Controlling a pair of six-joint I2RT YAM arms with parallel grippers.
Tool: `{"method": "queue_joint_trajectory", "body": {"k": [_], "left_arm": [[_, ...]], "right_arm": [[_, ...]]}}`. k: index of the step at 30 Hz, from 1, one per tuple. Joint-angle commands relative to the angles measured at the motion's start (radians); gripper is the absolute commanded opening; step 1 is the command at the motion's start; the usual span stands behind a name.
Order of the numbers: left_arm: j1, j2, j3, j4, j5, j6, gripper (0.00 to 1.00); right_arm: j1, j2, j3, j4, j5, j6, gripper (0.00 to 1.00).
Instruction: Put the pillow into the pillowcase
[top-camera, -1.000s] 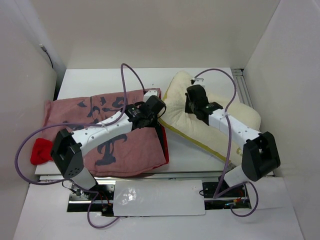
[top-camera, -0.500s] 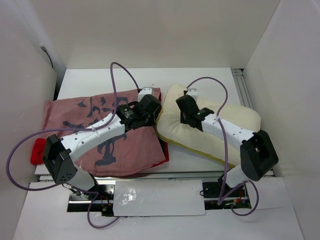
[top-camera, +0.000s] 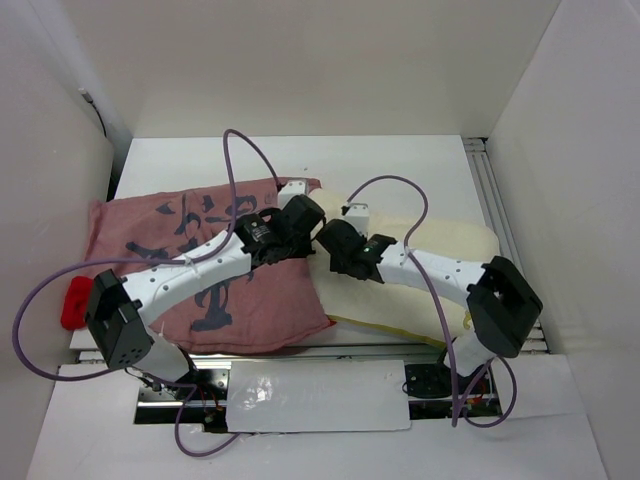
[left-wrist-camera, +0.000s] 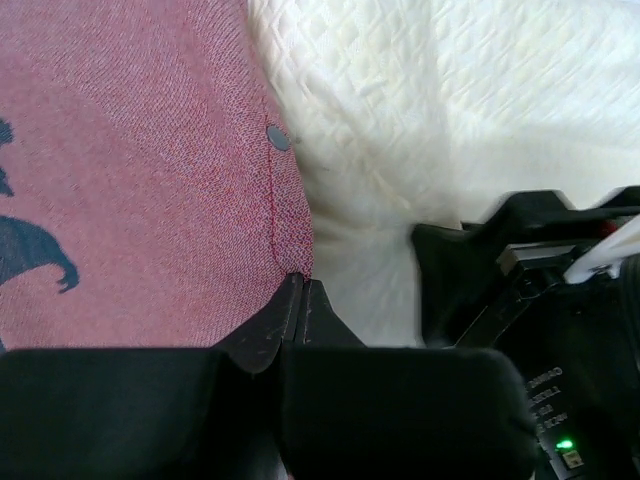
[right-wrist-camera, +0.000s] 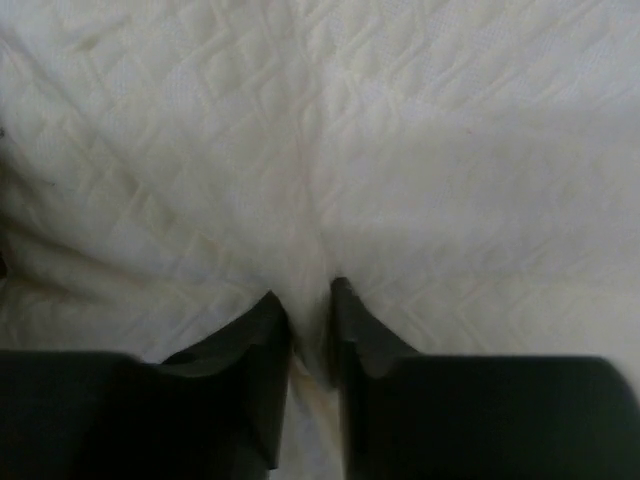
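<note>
Pillowcase: the pillowcase (top-camera: 130, 235) is laid flat at the left centre of the top view, faded side up, with its right hem set over the pillow.
Pillow: the pillow (top-camera: 460, 238) is spread on the table (top-camera: 200, 160) at the right centre. Its left end appears to be inside the mouth of the case. How far it is tucked under the hem cannot be told.
Left gripper: the left gripper (left-wrist-camera: 295, 288) is pressed together on the stitched hem, at the lower middle of the left wrist view. The hem is probably held there so that the mouth can be lifted open.
Right gripper: the right gripper (right-wrist-camera: 312, 315) is almost closed, with a ridge of quilted cover pinched between its tips. The pillow is gripped near its left end, probably so that this end can be steered into the opening.
Step in hand: the pillow end is being brought into the mouth, and insertion is judged to have begun.
Hem: only one layer of hem may be held, in which case the mouth is held open.
</note>
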Motion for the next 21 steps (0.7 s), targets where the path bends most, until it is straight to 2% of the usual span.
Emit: {"method": "queue_joint_trajectory", "body": {"k": [1,2,3,4,5,8,11,12,13,15,17,18,21], "left_arm": [[-0.007,-0.049,-0.017,-0.009,-0.034,-0.038,0.0],[-0.016,-0.049,-0.029,-0.023,-0.034,-0.038,0.0],[-0.016,-0.061,-0.03,-0.035,-0.034,-0.038,0.0],[-0.028,-0.074,-0.043,-0.046,-0.034,-0.038,0.0],[-0.029,-0.074,-0.065,-0.056,-0.023,-0.029,0.0],[-0.038,-0.085,-0.098,-0.069,-0.013,-0.029,0.0],[-0.038,-0.085,-0.112,-0.08,-0.025,-0.059,0.0],[-0.038,-0.075,-0.112,-0.08,-0.043,-0.069,0.0],[-0.038,-0.066,-0.103,-0.08,-0.043,-0.069,0.0],[-0.038,-0.066,-0.08,-0.098,-0.074,-0.069,0.0],[-0.038,-0.046,-0.042,-0.112,-0.095,-0.078,0.0],[-0.038,-0.046,-0.03,-0.121,-0.115,-0.078,0.0],[-0.026,-0.023,0.0,-0.135,-0.126,-0.092,0.0]], "right_arm": [[0.019,0.017,0.005,0.059,0.002,0.049,0.49],[0.019,0.003,0.005,0.059,0.016,0.026,0.62],[0.019,-0.015,0.005,0.073,0.016,-0.017,0.82],[0.009,-0.036,0.014,0.085,0.006,-0.063,0.94],[-0.004,-0.078,0.014,0.11,-0.058,-0.178,1.0],[-0.078,-0.138,0.039,0.148,-0.119,-0.284,1.0],[-0.164,-0.181,0.017,0.292,-0.243,-0.434,1.0],[-0.214,-0.17,0.017,0.362,-0.333,-0.513,1.0],[-0.215,-0.155,0.017,0.398,-0.376,-0.538,1.0],[-0.299,-0.104,0.058,0.446,-0.474,-0.612,1.0],[-0.349,0.008,0.12,0.437,-0.562,-0.646,1.0],[-0.35,0.047,0.202,0.417,-0.579,-0.661,1.0],[-0.359,0.164,0.266,0.438,-0.684,-0.742,1.0]]}}
